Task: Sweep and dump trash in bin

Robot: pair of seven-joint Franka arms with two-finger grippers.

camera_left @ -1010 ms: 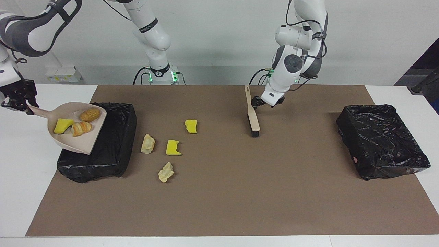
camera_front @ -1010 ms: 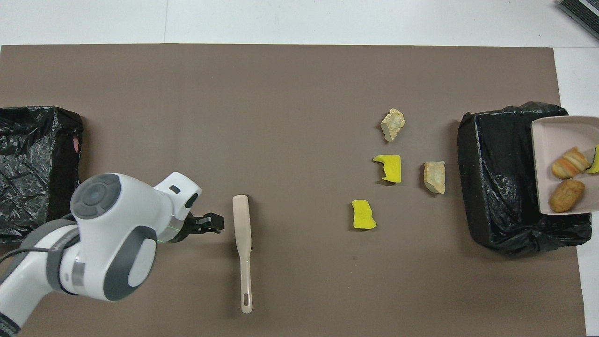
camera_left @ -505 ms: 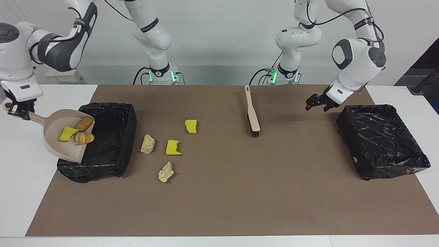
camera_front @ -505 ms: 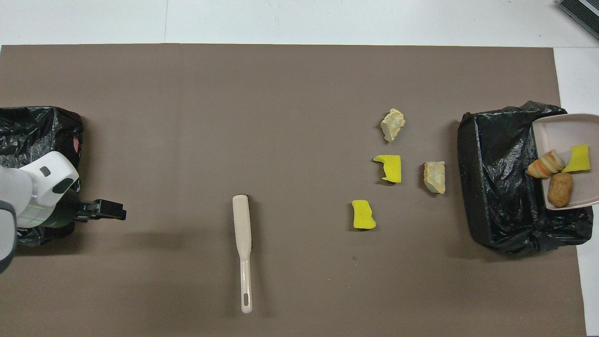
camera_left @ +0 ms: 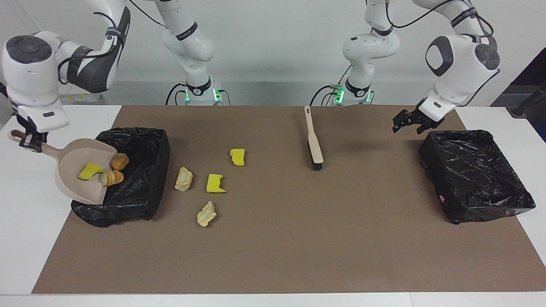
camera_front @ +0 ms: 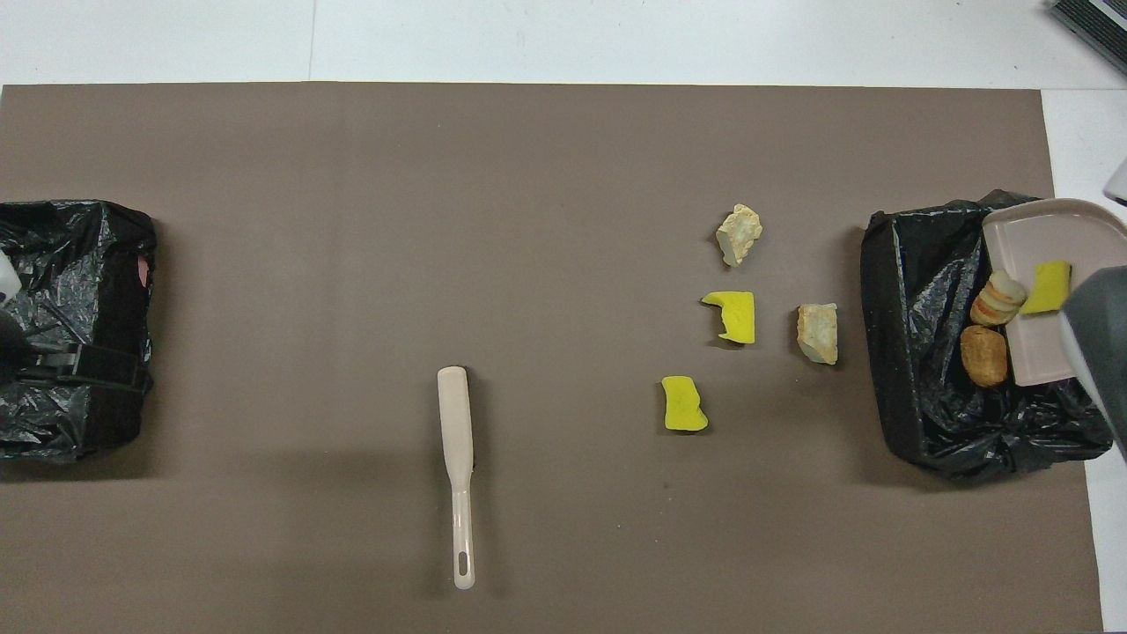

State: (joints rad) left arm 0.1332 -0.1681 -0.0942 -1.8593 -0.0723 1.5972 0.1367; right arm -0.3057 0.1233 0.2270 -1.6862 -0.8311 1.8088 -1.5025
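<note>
My right gripper (camera_left: 30, 142) is shut on the handle of the beige dustpan (camera_left: 72, 164), which tilts steeply over the black-lined bin (camera_left: 140, 179) at the right arm's end. Three pieces of trash slide at the pan's lip: a yellow sponge (camera_left: 89, 170), a brown lump (camera_left: 119, 161) and a croissant-like piece (camera_left: 111, 177). From above, the brown lump (camera_front: 983, 356) is past the lip, over the bin (camera_front: 924, 291). Several more scraps lie on the mat beside the bin, among them a yellow sponge (camera_left: 237, 156) and a beige lump (camera_left: 206, 213). My left gripper (camera_left: 408, 124) hangs open and holds nothing.
The beige brush (camera_left: 313, 138) lies on the brown mat mid-table, handle toward the robots. A second black-lined bin (camera_left: 475, 175) stands at the left arm's end, with my left gripper just above its robot-side corner. White table (camera_left: 25, 238) borders the mat.
My left arm swung away from the brush to the bin at its own end. The dustpan tipped further over the other bin, and the three pieces slid down to its lip.
</note>
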